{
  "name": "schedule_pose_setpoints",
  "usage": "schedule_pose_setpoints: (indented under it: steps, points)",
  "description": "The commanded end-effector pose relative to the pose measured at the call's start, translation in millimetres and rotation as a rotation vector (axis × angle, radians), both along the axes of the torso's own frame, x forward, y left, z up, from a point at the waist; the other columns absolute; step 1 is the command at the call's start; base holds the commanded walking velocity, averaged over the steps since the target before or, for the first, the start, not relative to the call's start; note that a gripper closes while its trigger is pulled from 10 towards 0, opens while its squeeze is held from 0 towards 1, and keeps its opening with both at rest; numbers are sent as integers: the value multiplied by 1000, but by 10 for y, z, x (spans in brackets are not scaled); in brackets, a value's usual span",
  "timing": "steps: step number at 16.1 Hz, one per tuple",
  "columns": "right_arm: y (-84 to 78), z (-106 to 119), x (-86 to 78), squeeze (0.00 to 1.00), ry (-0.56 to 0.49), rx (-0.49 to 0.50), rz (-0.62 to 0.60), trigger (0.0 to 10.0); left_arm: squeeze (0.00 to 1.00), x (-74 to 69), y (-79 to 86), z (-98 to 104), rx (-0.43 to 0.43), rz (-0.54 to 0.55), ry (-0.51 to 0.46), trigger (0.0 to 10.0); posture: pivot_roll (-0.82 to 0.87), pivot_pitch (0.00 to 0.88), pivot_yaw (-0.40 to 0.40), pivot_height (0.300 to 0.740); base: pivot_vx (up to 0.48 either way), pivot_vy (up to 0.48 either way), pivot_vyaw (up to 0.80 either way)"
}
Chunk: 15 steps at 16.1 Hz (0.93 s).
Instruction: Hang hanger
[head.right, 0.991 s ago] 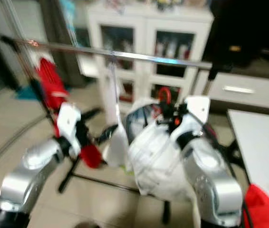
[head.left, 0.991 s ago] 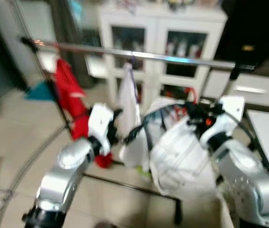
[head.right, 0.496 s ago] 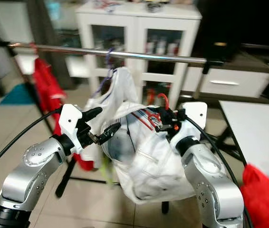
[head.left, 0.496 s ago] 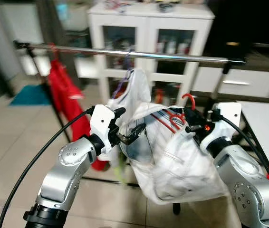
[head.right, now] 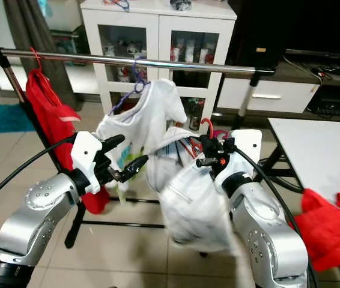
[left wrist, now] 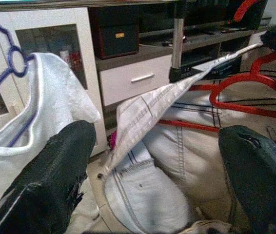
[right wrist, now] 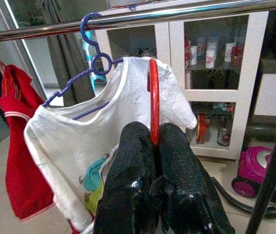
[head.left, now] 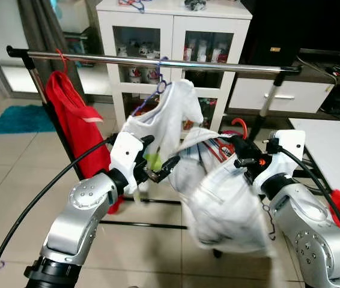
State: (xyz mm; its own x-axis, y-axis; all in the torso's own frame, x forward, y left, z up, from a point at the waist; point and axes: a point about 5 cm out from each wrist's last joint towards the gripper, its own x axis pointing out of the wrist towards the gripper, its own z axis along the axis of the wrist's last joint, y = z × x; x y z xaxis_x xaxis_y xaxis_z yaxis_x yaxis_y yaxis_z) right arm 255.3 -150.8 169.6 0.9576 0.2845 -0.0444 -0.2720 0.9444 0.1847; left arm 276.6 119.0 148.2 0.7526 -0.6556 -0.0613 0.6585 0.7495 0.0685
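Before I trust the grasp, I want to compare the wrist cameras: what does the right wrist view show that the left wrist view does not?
Right wrist view alone: the right end effector shut on the red hanger below its hook, the steel rail overhead, and a red garment hanging on it.

Left wrist view alone: the open left end effector, and the white jeans draped on the red hanger's frame.

Both: the blue hanger carrying a white T-shirt, and the white cabinet behind.
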Motion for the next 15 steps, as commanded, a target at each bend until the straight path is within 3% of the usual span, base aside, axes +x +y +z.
schedule_pose_setpoints:
  steps: [1, 3, 15]
  points:
    - [-51, 129, -5, 0, -56, -5, -10, 10000, 0, -11, -71, 2, 8, -19, -9, 10000, -37, 0, 0, 740, 0, -480, 0]
    - [-59, 128, -3, 0, -54, -8, -12, 10000, 0, 4, -58, -1, -26, -1, 13, 10000, -37, 0, -1, 740, 0, 0, 0]
    - [-62, 129, 20, 0, -49, -9, -21, 10000, 0, 12, -63, 15, -37, -5, 11, 10000, -38, 0, -2, 740, 0, 0, 0]
